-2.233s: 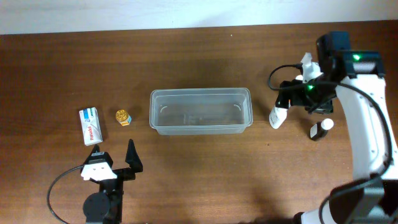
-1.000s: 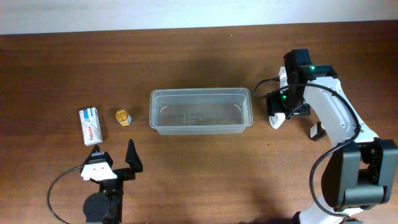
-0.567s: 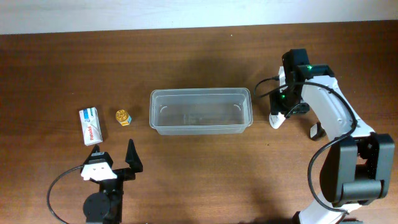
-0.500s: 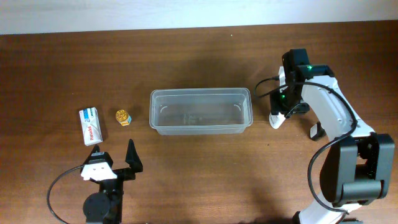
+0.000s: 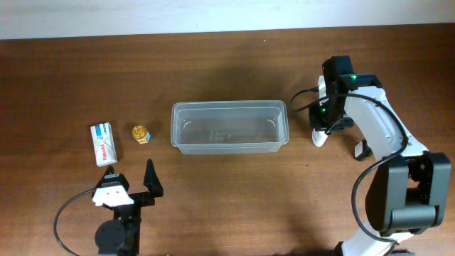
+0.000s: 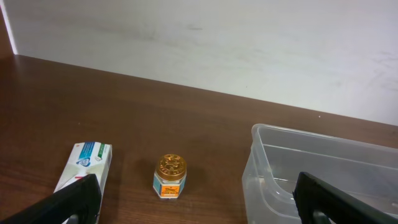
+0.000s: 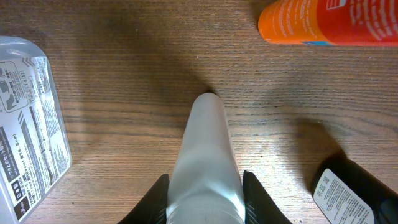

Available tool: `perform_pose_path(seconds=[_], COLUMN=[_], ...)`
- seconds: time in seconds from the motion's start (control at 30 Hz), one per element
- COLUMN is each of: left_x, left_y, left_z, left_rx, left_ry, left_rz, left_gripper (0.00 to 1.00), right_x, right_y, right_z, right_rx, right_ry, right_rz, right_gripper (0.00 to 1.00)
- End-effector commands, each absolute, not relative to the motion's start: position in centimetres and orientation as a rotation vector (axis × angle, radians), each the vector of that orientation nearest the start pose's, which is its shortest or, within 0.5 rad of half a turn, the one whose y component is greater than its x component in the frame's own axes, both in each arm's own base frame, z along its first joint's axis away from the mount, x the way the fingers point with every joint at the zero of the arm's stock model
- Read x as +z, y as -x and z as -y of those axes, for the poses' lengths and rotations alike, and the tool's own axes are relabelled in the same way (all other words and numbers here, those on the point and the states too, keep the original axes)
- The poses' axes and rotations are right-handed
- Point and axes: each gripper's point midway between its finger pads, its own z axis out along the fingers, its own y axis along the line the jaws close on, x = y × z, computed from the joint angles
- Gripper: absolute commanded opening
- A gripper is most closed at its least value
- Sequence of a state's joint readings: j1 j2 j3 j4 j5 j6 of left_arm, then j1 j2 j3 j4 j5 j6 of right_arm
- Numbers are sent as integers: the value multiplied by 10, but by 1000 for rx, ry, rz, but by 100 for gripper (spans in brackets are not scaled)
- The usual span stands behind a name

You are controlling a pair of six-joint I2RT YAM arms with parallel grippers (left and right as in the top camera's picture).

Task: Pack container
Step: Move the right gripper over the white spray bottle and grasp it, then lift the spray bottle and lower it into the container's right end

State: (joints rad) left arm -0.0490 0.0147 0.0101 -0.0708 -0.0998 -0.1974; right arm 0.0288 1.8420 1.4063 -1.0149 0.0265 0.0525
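Right of centre, the right gripper [image 5: 323,126] is now clamping its jaws, lately apart, on a white tube [image 7: 205,143], likely bound for the container [image 5: 229,106] at mid-frame. The left gripper [image 5: 131,175] is waiting at lower left, jaws apart.

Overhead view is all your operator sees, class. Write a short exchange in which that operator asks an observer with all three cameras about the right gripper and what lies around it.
Operator: Is anything gripped on the right?
Observer: Yes. The right wrist view shows the right gripper shut on the white tube.
Operator: Is anything hidden under that arm?
Observer: An orange cylindrical container lies on its side beyond the tube's tip.
Operator: Anything else?
Observer: The end of the open clear container, with a printed label, stands at that view's left edge.
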Motion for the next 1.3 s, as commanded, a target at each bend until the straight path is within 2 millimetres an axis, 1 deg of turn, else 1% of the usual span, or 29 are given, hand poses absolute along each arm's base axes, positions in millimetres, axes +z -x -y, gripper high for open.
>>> perform_pose_path(seconds=[0.0,0.1,0.17,0.2,0.27,0.37,0.4,0.47,0.57,0.63,0.9,0.93,1.03,1.13,1.17,1.27], left_x=[158,158,158,158,158,158,158,158,158,158,158,158,158,158,158,158], left_y=[-246,-246,-246,-246,-246,-246,-246,-246,-246,-246,-246,-246,-246,-246,-246,-246], left_z=[-4,-4,-4,-4,-4,-4,-4,-4,-4,-4,-4,-4,-4,-4,-4,-4], left_rx=[-98,-98,-98,-98,-98,-98,-98,-98,-98,-98,-98,-98,-98,-98,-98,-98], left_ry=[176,176,176,176,176,176,176,176,176,176,176,176,176,176,176,176], left_rz=[-1635,-1635,-1635,-1635,-1635,-1635,-1635,-1635,-1635,-1635,-1635,-1635,-1635,-1635,-1635,-1635], left_gripper=[99,99,99,99,99,99,99,99,99,99,99,99,100,99,99,99], right_x=[75,91,108,125,144,180,194,212,228,234,239,239,239,237,234,228], right_y=[-369,-373,-377,-380,-382,-384,-385,-385,-386,-385,-370,-368,-366,-368,-372,-375], right_z=[-11,-17,-18,-18,-18,-20,-23,-31,-51,-69,-133,-138,-146,-154,-156,-151], right_rx=[2,47,60,60,61,65,75,98,172,239,448,465,480,478,434,302], right_ry=[-41,-39,-37,-37,-35,-31,-21,5,61,108,290,301,272,261,230,174], right_rz=[-3034,-3024,-3013,-3002,-2989,-2956,-2940,-2911,-2874,-2859,-2847,-2846,-2853,-2845,-2845,-2855], right_gripper=[16,16,17,17,16,16,17,17,17,17,17,17,17,17,18,18])
